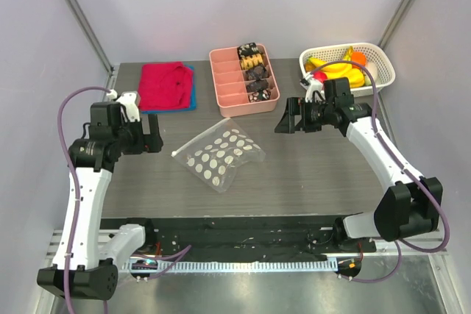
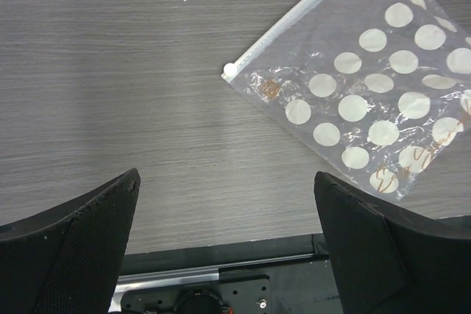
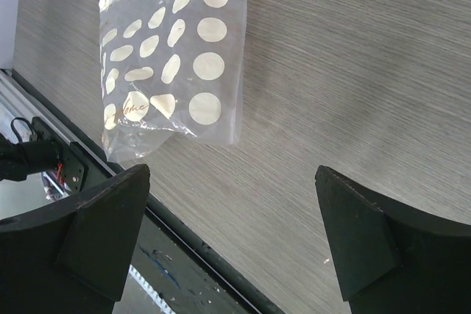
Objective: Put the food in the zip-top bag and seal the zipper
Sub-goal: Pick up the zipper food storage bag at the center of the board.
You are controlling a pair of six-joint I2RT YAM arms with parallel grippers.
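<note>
L gripper (image 1: 151, 143) is being held wide open over the table (image 1: 309, 182), w/ nothing betw. its fingers (image 2: 73, 248). It is being hovered just left of the zip-top bag (image 1: 219, 154), apart from it. R gripper (image 1: 288, 119) is likewise being held wide open and empty. It is being hovered near the bag's upper-right side, betw. the bag and the white mesh basket (image 1: 385, 71).

The bag is being shown lying flat at table centre, betw. both grippers. It is clear w/ white dots, and no food is being seen inside. The zipper (image 1: 199, 137) is being shown along the bag's upper-left edge, running diagonally. Whether it is pressed shut cannot be told. In left wrist view the zipper's end, w/ a small white nub, is being shown straight ahead. In right wrist view the bag is being shown ahead and to the left.

The food (image 1: 346, 73) is being kept in the basket at the far right corner. Yellow bananas (image 1: 331, 68) and an orange pc (image 1: 358, 56) are being shown there, partly hidden by the R arm.

A pink divided tray (image 1: 224, 86) w/ dark hair scrunchies is being seen at far centre, beyond the bag. A red cloth (image 1: 163, 84) is being shown lying on a blue cloth (image 1: 193, 101) at far left.
</note>
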